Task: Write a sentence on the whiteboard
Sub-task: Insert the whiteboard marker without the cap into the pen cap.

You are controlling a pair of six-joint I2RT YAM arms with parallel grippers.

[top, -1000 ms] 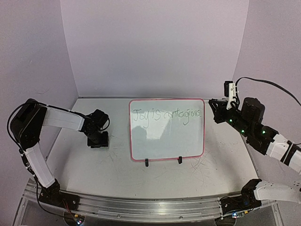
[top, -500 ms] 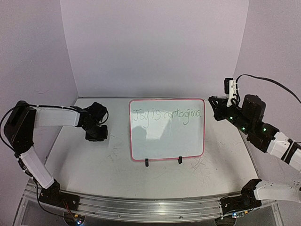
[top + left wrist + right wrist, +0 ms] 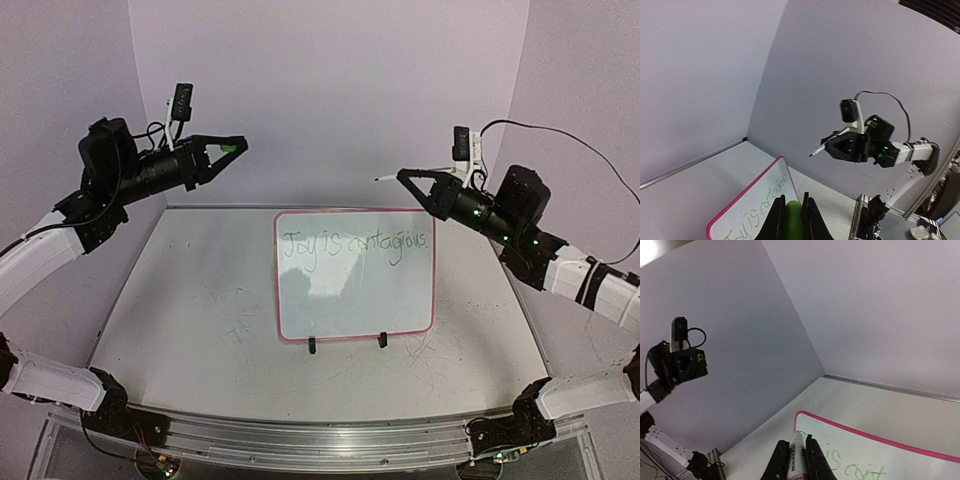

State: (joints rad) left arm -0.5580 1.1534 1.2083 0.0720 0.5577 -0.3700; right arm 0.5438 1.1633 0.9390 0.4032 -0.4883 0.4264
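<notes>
The left pincer [image 3: 236,146] is hanging in the air above the worktop [image 3: 190,320], at about ten o'clock from the whiteboard [image 3: 355,298] in the overhead view, with its tips pointing toward three o'clock. Its jaws are pressing together on a small green piece [image 3: 793,222], which is filling the narrow gap between the fingers in the left wrist view. The right pincer [image 3: 408,182] is also hovering clear of the worktop, at about one o'clock from the board, and is aiming toward nine o'clock. It is clamping a white marker [image 3: 386,178], whose tip is sticking out past the fingers and touching nothing. The two pincers are facing each other, well apart, with the board lying lower and between them. The whiteboard is sitting near the middle of the worktop, its red-pink rim all in view and its two black stand feet [image 3: 313,345] showing at its six o'clock edge. The sentence [image 3: 355,243] is running in thin green handwriting along the board's twelve o'clock edge, reading "Joy is contagious."
</notes>
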